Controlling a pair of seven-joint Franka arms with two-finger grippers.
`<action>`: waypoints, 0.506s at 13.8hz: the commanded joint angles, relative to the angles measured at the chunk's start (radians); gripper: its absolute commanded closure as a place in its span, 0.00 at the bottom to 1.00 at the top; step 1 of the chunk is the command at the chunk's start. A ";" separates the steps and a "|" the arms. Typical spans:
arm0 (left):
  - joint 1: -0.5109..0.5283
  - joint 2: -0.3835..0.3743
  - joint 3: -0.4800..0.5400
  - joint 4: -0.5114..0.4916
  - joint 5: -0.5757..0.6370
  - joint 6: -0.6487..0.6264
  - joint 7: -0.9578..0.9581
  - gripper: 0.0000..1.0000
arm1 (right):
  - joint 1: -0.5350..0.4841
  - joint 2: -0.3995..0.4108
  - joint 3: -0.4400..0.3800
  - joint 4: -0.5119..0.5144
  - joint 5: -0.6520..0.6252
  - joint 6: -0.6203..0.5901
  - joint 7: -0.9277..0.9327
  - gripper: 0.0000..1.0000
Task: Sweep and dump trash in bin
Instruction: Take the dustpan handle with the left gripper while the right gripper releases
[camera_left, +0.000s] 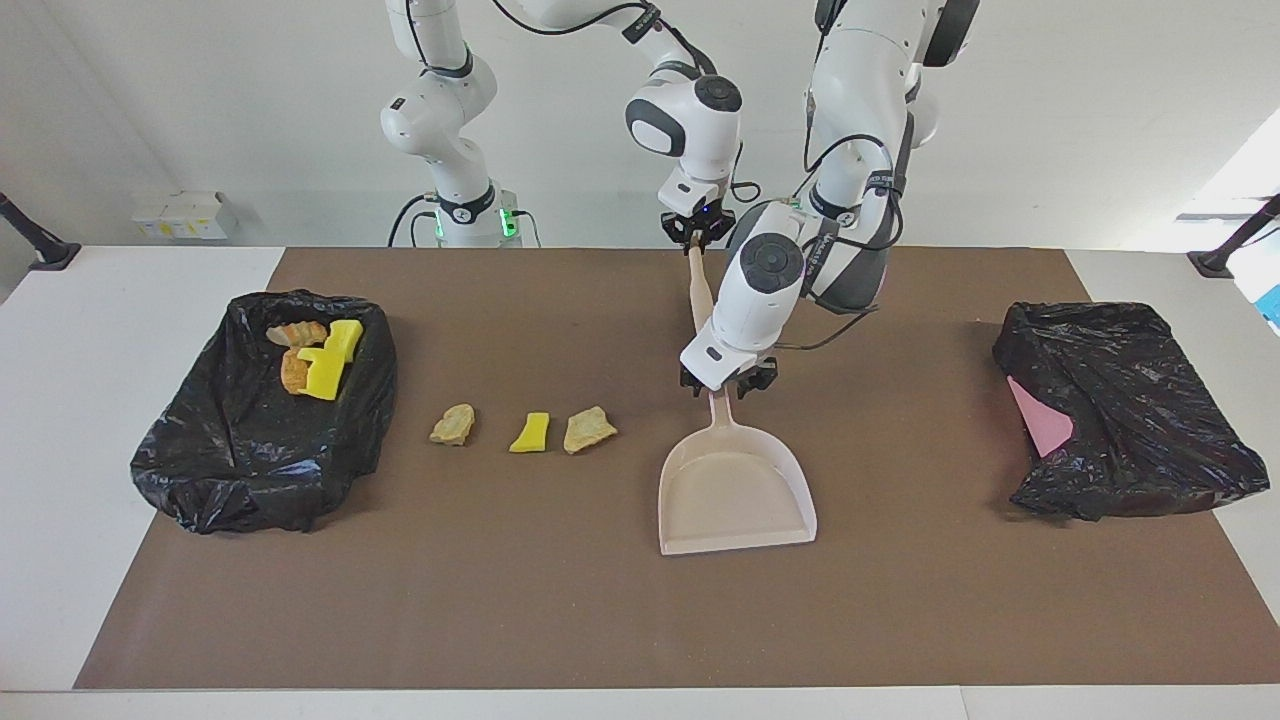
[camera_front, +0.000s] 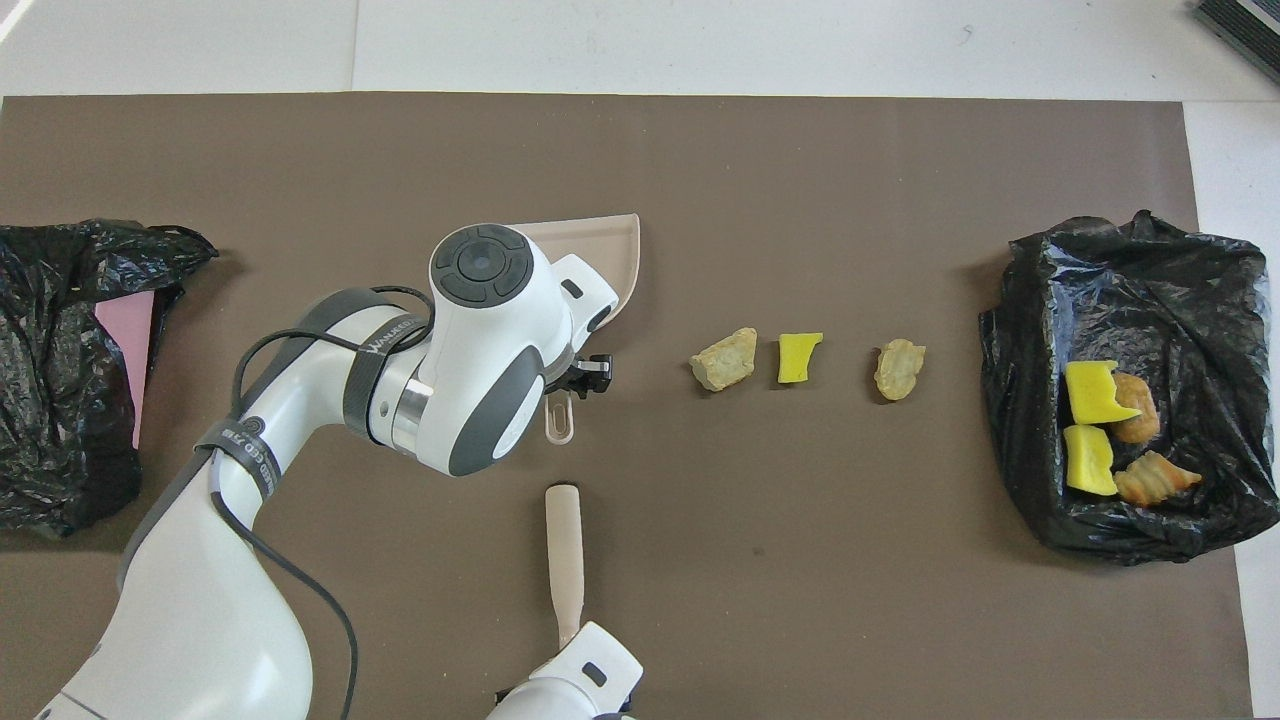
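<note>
Facing view: the left gripper (camera_left: 722, 384) is down at the handle of the dustpan (camera_left: 735, 490), fingers closing around it but not yet gripping it. The right gripper (camera_left: 697, 233) is pressed together on the end of the brush handle (camera_left: 698, 290), which lies nearer to the robots than the dustpan. Three trash pieces (camera_left: 527, 430) lie loose on the counter (camera_left: 600, 620) beside the dustpan, toward the right arm's end. Four more sit in the black-lined bin (camera_left: 262, 410) at that end.

Overhead view: the left gripper (camera_front: 580, 375) covers the dustpan handle (camera_front: 559, 422). The loose trash pieces (camera_front: 800, 358) lie in a row between dustpan and bin (camera_front: 1130, 385). These sponge chunks and lumps look light and likely to roll or skid, so sweeping suits them better than pinching. A second black bag (camera_front: 60, 370) lies at the left arm's end.
</note>
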 joint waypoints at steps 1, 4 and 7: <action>-0.013 -0.008 0.014 -0.009 -0.010 -0.004 -0.009 1.00 | -0.012 -0.099 -0.001 -0.024 0.008 -0.070 0.061 1.00; -0.007 -0.014 0.016 0.005 0.004 -0.015 -0.006 1.00 | -0.082 -0.208 -0.002 -0.044 -0.016 -0.197 0.062 1.00; 0.025 -0.051 0.022 0.012 0.047 -0.040 0.036 1.00 | -0.192 -0.314 -0.001 -0.081 -0.093 -0.300 0.049 1.00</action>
